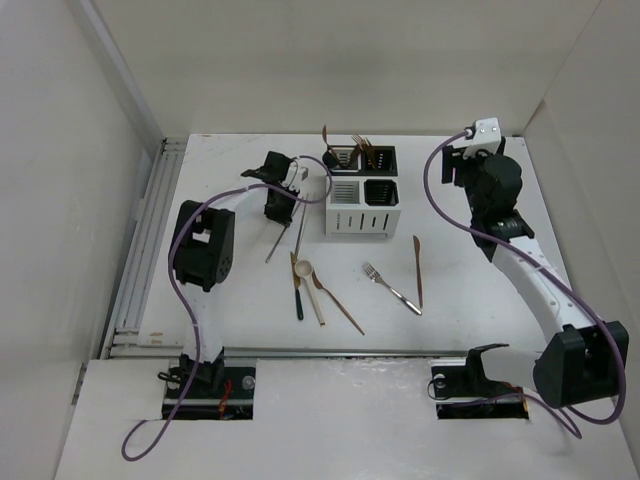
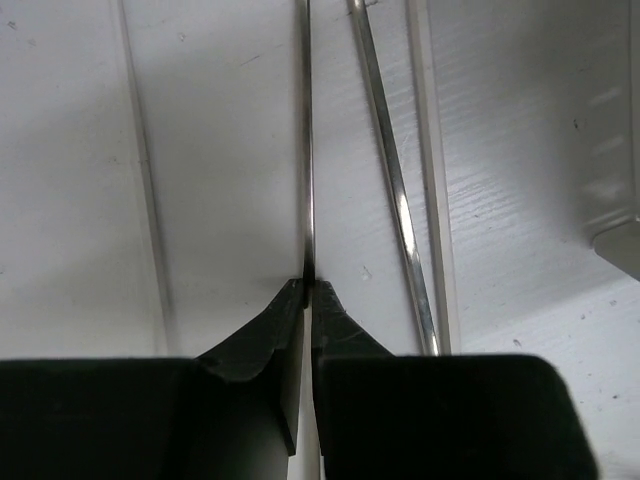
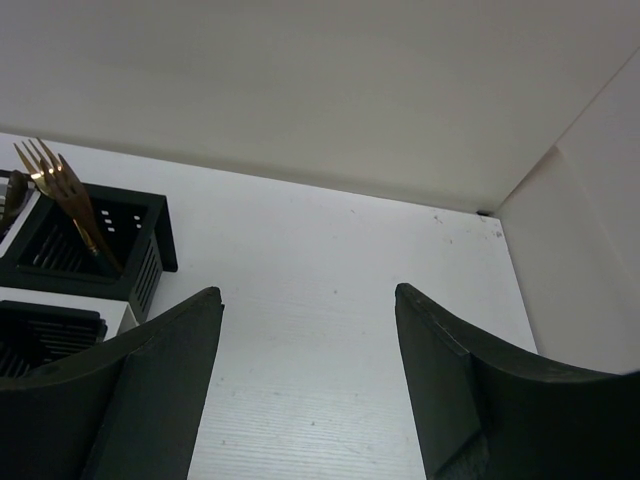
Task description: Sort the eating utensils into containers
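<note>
The white tabletop carries the caddy just above centre of the top view. Lower right of it, a silver fork lies slanted, with a copper-brown knife just to its right. Lower left of the caddy, a white-bowled spoon, a copper-brown knife with a dark green handle and a copper-brown spoon lie bunched and fan downward. Left of the caddy, my left hand pinches a silver chopstick. I cannot tell if it rests on the surface. A second silver chopstick lies just beside it.
</note>
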You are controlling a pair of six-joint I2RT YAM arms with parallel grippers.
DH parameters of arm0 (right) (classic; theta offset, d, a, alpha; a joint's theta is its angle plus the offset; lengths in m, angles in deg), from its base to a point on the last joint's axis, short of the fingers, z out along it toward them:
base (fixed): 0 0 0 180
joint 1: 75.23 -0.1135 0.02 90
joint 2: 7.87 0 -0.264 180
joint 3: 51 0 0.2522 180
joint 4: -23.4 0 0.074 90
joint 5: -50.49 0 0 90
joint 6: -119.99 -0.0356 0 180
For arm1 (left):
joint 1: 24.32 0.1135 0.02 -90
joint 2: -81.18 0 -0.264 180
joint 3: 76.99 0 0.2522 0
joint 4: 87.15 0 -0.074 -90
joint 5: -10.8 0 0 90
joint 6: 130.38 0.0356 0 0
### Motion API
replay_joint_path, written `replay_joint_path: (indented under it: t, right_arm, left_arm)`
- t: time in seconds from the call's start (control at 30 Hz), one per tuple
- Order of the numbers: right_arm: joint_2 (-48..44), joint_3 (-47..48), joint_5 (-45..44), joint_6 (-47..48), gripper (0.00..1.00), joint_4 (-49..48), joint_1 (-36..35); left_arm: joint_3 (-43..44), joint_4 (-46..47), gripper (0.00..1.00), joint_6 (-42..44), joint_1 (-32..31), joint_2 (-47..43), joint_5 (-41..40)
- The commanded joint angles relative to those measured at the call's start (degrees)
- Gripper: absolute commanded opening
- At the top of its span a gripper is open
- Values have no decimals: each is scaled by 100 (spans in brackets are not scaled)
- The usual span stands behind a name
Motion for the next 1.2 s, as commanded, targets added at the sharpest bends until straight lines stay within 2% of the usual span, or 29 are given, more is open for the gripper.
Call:
replay_joint_path:
  t: [0.0, 0.17, 0.57, 0.7, 0.73, 0.83, 0.9, 1.17]
  right_arm:
    - [-166, -64, -51, 63, 75, -177, 49]
    - [-166, -64, 2, -51, 75, -177, 49]
    - [-342, -178, 55, -210, 75, -177, 49]
    - [-342, -178, 125, -210, 75, -177, 49]
    - [-342, -178, 125, -288, 75, -177, 49]
    - [-272, -116, 266, -499, 75, -291, 49]
    - [-272, -116, 397, -622, 75, -475, 49]
    - [-262, -116, 626, -755, 75, -555, 49]
  left_arm:
    - [-122, -255, 0, -198, 147, -277, 556]
    - [-184, 308, 0, -128, 147, -1112, 627]
    - [-8, 905, 0, -180, 498, -2176, 785]
    - [-8, 2019, 0, -31, 498, -2695, 1030]
    - [-156, 2771, 0, -31, 498, -2792, 1032]
    - [-403, 4169, 0, 39, 157, -2995, 1277]
    - [-622, 4770, 0, 39, -106, -2995, 1453]
    - [-482, 6372, 0, -373, -740, -1959, 1708]
